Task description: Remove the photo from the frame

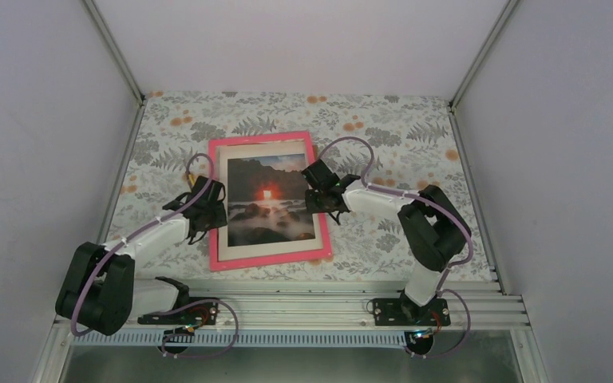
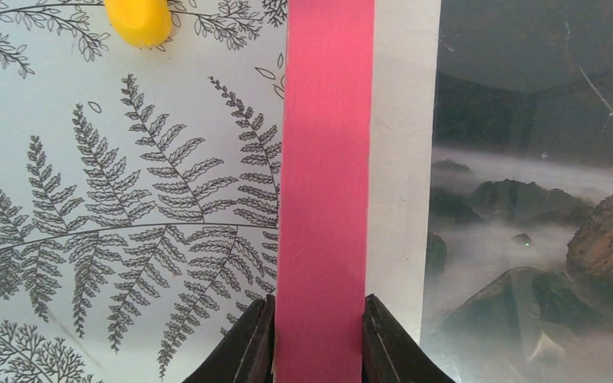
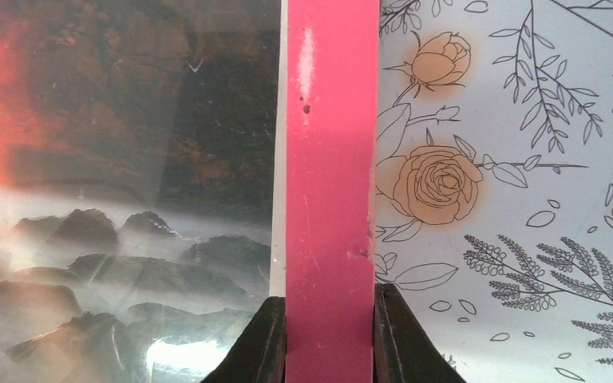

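Lying face up on the floral table (image 1: pixel 415 132), seen from above, the frame (image 1: pixel 271 258) holds the photo (image 1: pixel 270 203) inside. Left wrist view: the left fingers (image 2: pixel 249 345) pinch the frame's left pink rail. Right wrist view: the right fingers (image 3: pixel 399 343) pinch its right rail.

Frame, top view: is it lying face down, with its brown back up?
No: the photo faces up inside the pink frame, and no brown back shows.

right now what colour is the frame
The frame is bright pink, shown best in the left wrist view.
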